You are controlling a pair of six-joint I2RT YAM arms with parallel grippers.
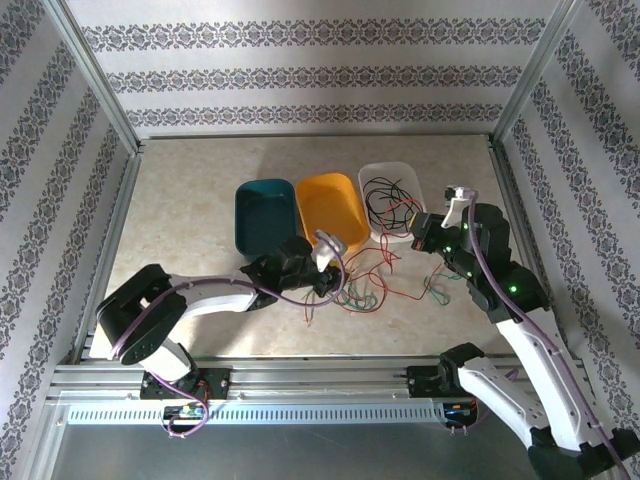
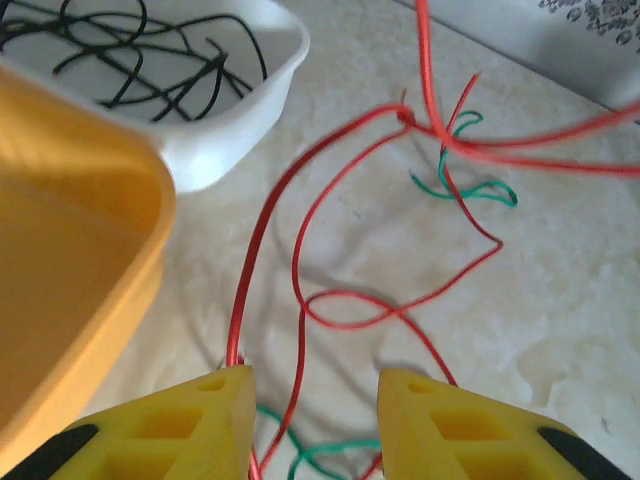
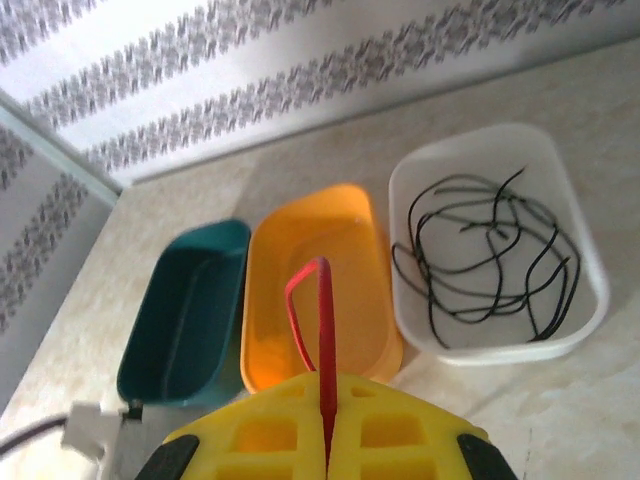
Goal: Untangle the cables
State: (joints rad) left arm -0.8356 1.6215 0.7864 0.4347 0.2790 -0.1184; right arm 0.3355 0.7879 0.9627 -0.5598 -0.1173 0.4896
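Observation:
Red and green cables [image 1: 368,282] lie tangled on the table in front of the bins. In the left wrist view, red cable loops [image 2: 300,250] cross the tabletop and a green cable [image 2: 465,190] curls farther off. My left gripper [image 2: 312,385] hangs just above them, open, with red and green strands running between its yellow fingers [image 2: 215,420]. It sits beside the tangle's left edge [image 1: 325,262]. My right gripper [image 3: 328,400] is shut on a red cable [image 3: 325,320] that sticks up from its fingertips, and it is raised near the white bin [image 1: 415,233]. Black cables [image 3: 490,260] lie in the white bin.
Three bins stand in a row behind the tangle: teal [image 1: 265,215], orange [image 1: 332,208] and white [image 1: 390,172]. The orange bin's wall [image 2: 80,300] is close to my left gripper's left side. Metal frame posts and patterned walls enclose the table.

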